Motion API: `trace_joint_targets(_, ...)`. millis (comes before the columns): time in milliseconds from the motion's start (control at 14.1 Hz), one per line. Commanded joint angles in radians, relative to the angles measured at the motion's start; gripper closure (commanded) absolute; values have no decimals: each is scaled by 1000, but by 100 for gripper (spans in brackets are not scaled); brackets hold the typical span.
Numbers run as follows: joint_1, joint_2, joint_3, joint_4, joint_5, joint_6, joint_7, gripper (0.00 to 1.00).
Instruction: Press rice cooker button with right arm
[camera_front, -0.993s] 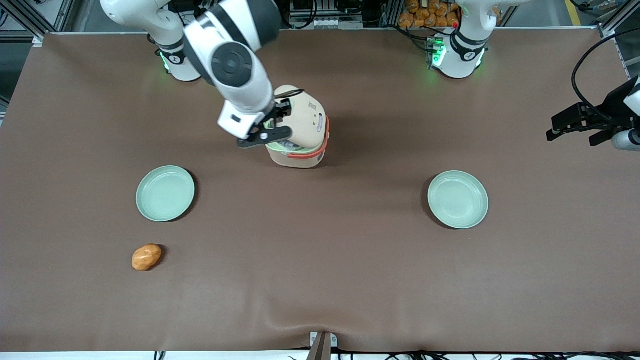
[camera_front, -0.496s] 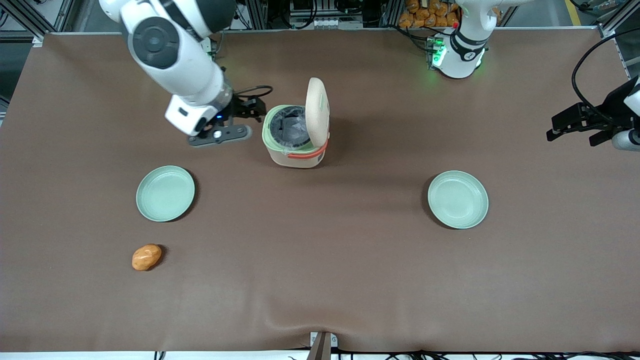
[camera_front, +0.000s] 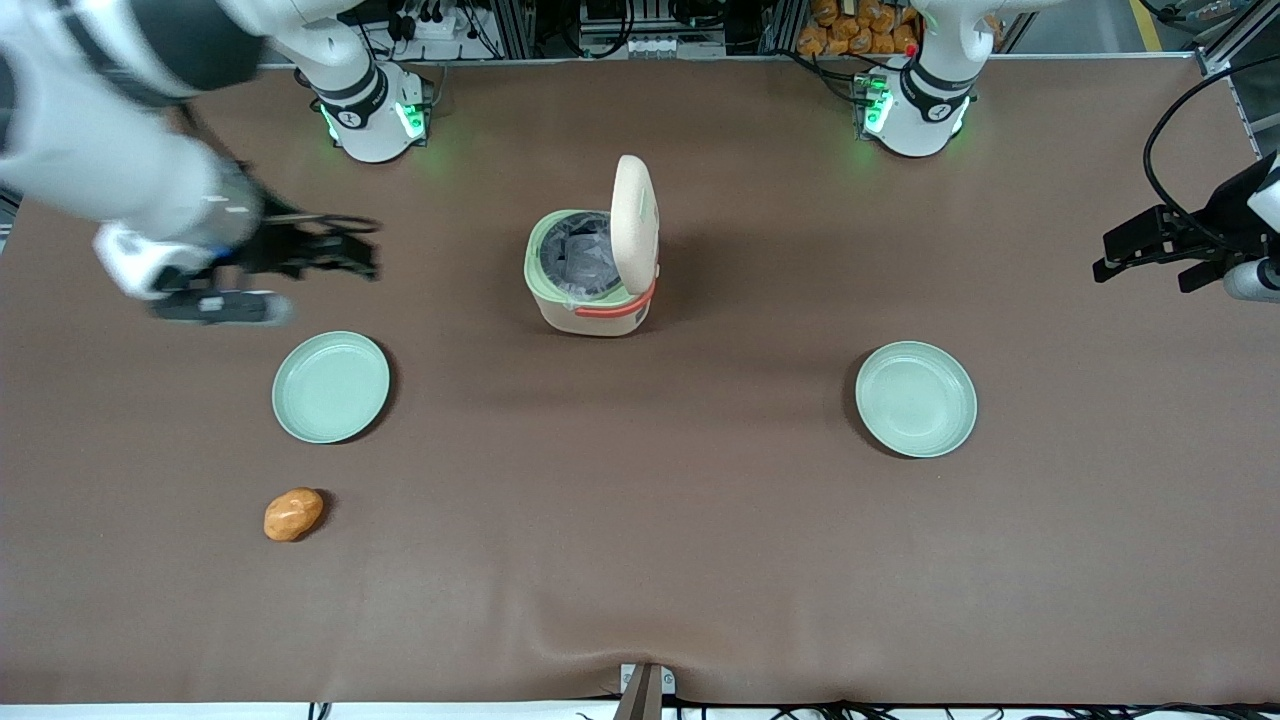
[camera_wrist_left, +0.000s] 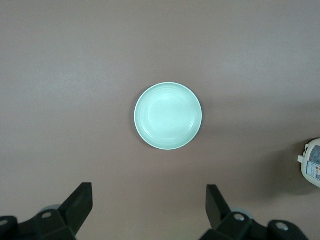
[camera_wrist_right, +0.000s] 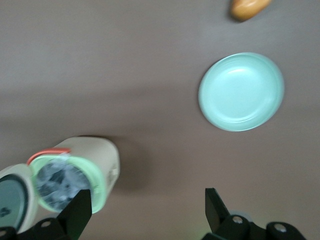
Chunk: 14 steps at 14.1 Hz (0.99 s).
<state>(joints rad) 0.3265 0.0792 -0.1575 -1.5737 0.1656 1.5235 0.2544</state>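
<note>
Brown table (camera_front: 640, 560), gripper (camera_front: 300, 250) above.

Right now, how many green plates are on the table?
2. One plate lies toward the working arm's end, near the orange lump and below the gripper; the other plate lies toward the parked arm's end.

Brown table (camera_front: 700, 560), metal framing (camera_front: 60, 40), cables along edge

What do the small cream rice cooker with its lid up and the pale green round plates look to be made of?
The cream rice cooker looks like matte moulded plastic: rounded corners, even colour, no glare. Its dark inner pot seems glossy, perhaps coated metal. The pale green plates show soft sheen and ridged rims, likely plastic or melamine. The dark grey two-finger gripper hangs open toward the working arm's end of the table.
</note>
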Motion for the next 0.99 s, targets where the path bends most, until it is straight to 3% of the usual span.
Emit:
trace_joint_targets(0,-72,-30,21,4,-104,-19,-87,0)
trace_joint_targets(71,-84,-45,18,3,-141,-20,-92,0)
trace_joint_targets(426,-201,-62,-5,-5,-144,-36,-222,0)
trace_joint_targets(780,-199,-72,-20,-12,-155,-42,-257,0)
trace_joint_targets(922,-201,-72,-24,-11,-198,-42,-296,0)
